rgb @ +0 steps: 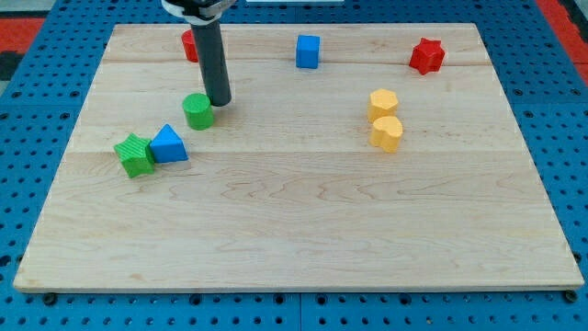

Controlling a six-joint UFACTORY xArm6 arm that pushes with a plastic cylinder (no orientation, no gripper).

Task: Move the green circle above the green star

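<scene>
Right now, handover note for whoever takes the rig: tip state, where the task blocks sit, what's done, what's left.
My tip is down on the board, just to the view's right of the green circle, close to it or touching.
The green star sits toward the view's lower left of the circle, against the blue triangle.
Done: the circle is already higher in the view than the star, but offset to the right.
Left: nudge the circle toward the view's left until it sits directly above the star.
</scene>
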